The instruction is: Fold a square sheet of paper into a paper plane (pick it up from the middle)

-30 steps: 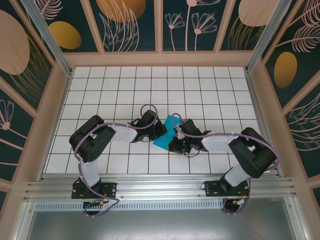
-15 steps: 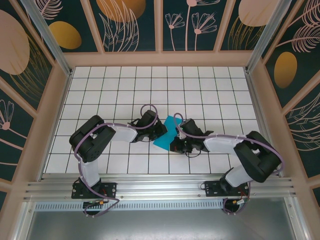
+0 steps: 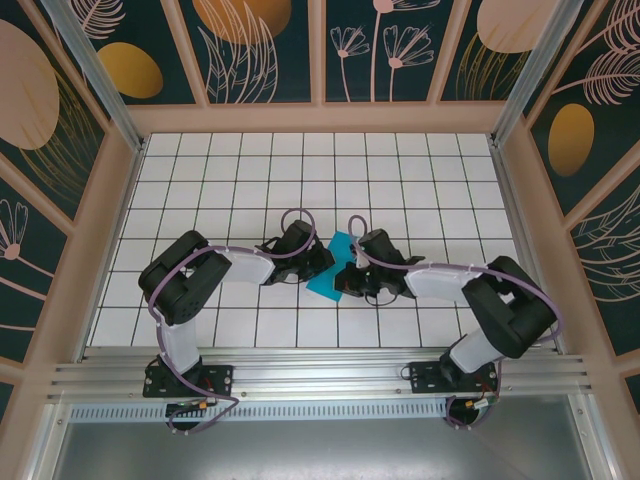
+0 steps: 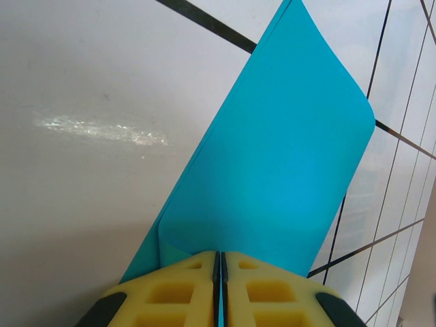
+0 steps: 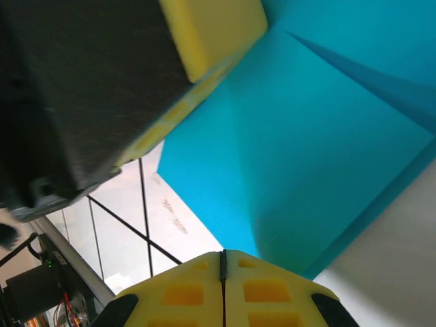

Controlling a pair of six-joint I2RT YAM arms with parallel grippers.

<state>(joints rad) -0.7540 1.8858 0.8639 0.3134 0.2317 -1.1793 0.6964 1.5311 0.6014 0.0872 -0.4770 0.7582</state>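
The square sheet of paper (image 3: 330,268) is teal-blue and lies folded on the white tiles between my two grippers. My left gripper (image 3: 320,262) is shut on its left edge; in the left wrist view a sliver of teal sits between the yellow fingertips (image 4: 219,253), and the upper layer of the paper (image 4: 286,157) arches away from them to a rounded corner. My right gripper (image 5: 223,252) is shut, its tips at the paper's right edge with the paper most likely between them. In the right wrist view the paper (image 5: 320,150) shows a diagonal crease, and the left gripper's yellow finger (image 5: 211,27) rests on its far side.
The white tiled floor (image 3: 240,190) stretches open behind and to both sides of the arms. Wooden frame posts and patterned walls (image 3: 320,50) enclose it. An aluminium rail (image 3: 320,375) runs along the near edge by the arm bases.
My right gripper has moved up and forward, onto the paper's right edge. The left gripper has kept its hold and place.
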